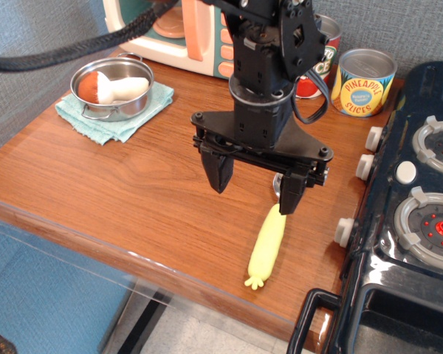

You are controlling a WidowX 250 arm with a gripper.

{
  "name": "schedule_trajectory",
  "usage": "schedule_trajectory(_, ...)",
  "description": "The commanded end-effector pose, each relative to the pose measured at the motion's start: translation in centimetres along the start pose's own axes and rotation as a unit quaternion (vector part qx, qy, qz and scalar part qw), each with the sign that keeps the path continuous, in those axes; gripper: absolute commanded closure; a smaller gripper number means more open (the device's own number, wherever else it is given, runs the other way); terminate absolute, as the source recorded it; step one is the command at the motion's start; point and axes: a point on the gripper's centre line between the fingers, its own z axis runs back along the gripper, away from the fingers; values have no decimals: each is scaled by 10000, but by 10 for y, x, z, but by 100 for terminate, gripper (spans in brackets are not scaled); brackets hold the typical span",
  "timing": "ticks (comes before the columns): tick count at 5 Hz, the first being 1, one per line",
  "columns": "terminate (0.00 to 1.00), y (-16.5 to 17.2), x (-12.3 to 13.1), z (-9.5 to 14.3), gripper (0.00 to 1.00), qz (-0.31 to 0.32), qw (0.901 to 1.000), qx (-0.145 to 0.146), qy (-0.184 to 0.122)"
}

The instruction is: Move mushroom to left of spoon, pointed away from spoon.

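Observation:
The mushroom (pixel 117 87), reddish-brown cap and white stem, lies on its side in a small metal pot (pixel 112 91) at the table's back left. The spoon's pale-yellow handle (pixel 266 244) lies near the table's front edge, nubs toward me; its metal bowl is hidden behind my gripper. My gripper (pixel 255 193) is open and empty. It hangs above the table just behind the spoon, far to the right of the pot.
The pot sits on a teal cloth (pixel 115 114). A toy microwave (pixel 179 33) stands at the back. Two cans stand at the back right: a red one (pixel 321 66) and a pineapple one (pixel 364 82). A dark toy stove (pixel 413 221) borders the table's right side.

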Motion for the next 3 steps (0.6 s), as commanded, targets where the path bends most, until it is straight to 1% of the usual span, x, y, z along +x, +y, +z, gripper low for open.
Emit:
schedule_trajectory(1,0,0,0,0,0,0,10000,0,0)
schedule_trajectory(2,0,50,32,1,0,946,9948,-368,-72)
schedule_trajectory(3,0,98,59,-1,0,1576,9869,-339,-115)
